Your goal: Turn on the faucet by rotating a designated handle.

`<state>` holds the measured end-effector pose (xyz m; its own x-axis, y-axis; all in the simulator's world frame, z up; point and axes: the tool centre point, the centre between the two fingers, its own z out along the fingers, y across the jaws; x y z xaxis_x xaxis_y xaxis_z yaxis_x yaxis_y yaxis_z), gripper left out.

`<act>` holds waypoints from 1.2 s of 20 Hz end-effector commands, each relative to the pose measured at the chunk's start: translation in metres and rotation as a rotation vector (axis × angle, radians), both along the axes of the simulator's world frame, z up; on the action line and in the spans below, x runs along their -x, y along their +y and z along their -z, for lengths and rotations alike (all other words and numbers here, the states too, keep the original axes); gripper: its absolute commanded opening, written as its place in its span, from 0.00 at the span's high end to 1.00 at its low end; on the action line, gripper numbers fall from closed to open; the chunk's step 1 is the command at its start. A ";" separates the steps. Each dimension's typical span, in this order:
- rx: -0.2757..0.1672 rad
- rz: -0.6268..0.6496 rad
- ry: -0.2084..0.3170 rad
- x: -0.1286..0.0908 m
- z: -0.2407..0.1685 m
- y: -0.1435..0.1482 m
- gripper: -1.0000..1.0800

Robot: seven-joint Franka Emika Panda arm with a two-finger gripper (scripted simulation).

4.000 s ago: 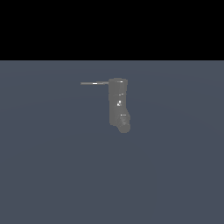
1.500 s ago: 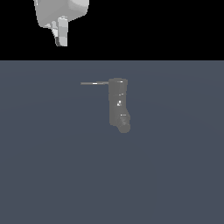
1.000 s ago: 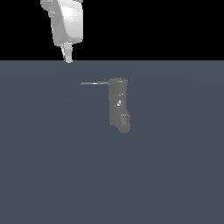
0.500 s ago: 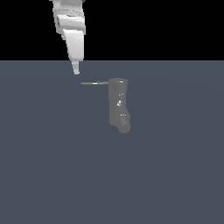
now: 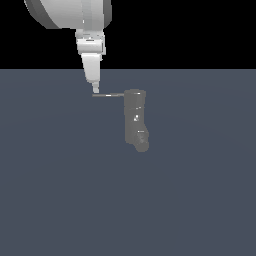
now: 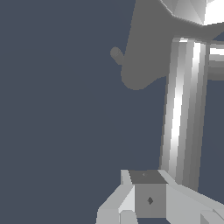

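The faucet (image 5: 135, 120) is a dark grey stubby cylinder with a rounded, bent lower end, standing mid-scene in the exterior view. Its handle (image 5: 108, 94) is a thin grey rod sticking out from the top toward the exterior view's left. My gripper (image 5: 95, 89) hangs from the white arm, its fingers together as one point, right at the rod's free end. It holds nothing. In the wrist view the handle (image 6: 181, 109) is a large shiny bar running from the grey faucet body (image 6: 148, 48) to my fingers (image 6: 148, 199).
The flat blue-grey floor (image 5: 60, 190) spreads all around the faucet. The thick white arm link (image 5: 70, 12) fills the upper part of the exterior view's left, above the handle.
The arm has come into view from above and moved down and toward the exterior view's right, bringing the fingertip to the handle's free end. The faucet and handle have not moved.
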<state>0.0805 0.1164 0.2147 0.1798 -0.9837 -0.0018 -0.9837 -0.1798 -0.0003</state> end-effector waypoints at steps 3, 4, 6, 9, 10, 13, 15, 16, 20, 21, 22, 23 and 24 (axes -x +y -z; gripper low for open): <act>0.003 0.049 0.000 -0.014 0.009 -0.005 1.00; 0.003 0.056 0.000 -0.016 0.010 -0.006 1.00; 0.003 0.067 0.000 -0.019 0.012 -0.008 1.00; 0.003 0.075 0.000 -0.022 0.013 -0.009 1.00; 0.003 0.075 0.000 -0.022 0.013 -0.009 1.00; 0.003 0.075 0.000 -0.022 0.013 -0.009 1.00; 0.003 0.075 0.000 -0.019 0.013 -0.009 1.00; 0.003 0.075 0.000 -0.017 0.013 -0.009 1.00; 0.003 0.075 0.000 -0.007 0.013 -0.011 1.00; 0.003 0.075 0.000 -0.004 0.013 -0.011 1.00; 0.003 0.075 0.000 -0.001 0.013 -0.011 1.00; 0.003 0.075 0.000 0.001 0.013 -0.012 1.00; 0.003 0.075 0.000 0.004 0.013 -0.012 1.00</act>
<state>0.0814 0.1053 0.2012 0.1063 -0.9943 0.0005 -0.9943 -0.1063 -0.0010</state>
